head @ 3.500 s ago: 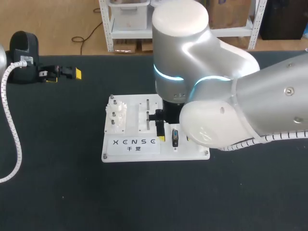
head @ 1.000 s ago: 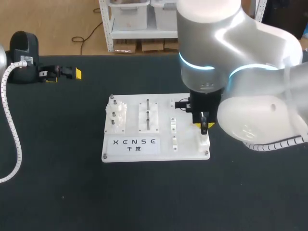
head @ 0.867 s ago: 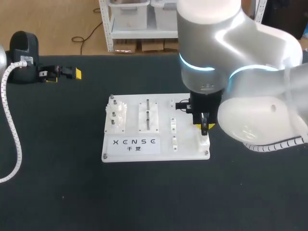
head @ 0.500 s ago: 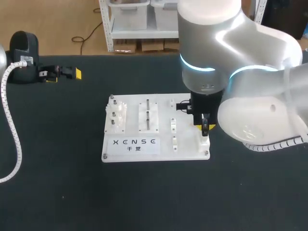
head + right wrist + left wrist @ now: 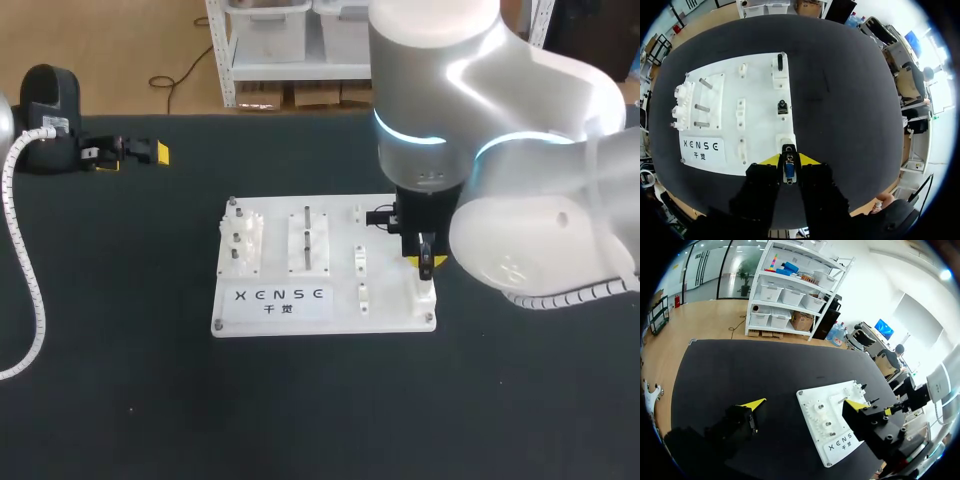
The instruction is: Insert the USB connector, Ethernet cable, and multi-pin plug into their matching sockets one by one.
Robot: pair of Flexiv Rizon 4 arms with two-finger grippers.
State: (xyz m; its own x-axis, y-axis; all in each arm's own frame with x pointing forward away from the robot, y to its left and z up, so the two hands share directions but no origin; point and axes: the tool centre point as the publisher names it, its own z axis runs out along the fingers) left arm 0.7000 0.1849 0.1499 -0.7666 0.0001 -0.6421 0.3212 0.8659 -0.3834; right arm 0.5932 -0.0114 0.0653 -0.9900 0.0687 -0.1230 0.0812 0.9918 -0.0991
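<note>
The white socket board [image 5: 390, 312] lies mid-table. My right gripper [image 5: 425, 262] hangs over the board's right side, shut on a small black connector with a blue face [image 5: 788, 169]. In the right wrist view that connector sits between the yellow tips of the right gripper [image 5: 788, 161], just short of a white socket block [image 5: 785, 141]. Ahead of it are a black socket [image 5: 782, 106] and a white block with a black part in it [image 5: 779, 62]. My left gripper [image 5: 133, 157] rests at the table's far left. It stands open and empty in its own view [image 5: 805, 405].
The board [image 5: 760, 90] also carries metal pegs [image 5: 307, 235], white gears [image 5: 243, 240] at its left, and a printed label [image 5: 278, 296]. The left arm's white spiral cable [image 5: 25, 270] runs down the table's left side. Dark tabletop surrounds the board.
Since the oldest frame my right arm has carried the black connector from the board's middle to its right side. Over the last second it has barely shifted. The left arm is still.
</note>
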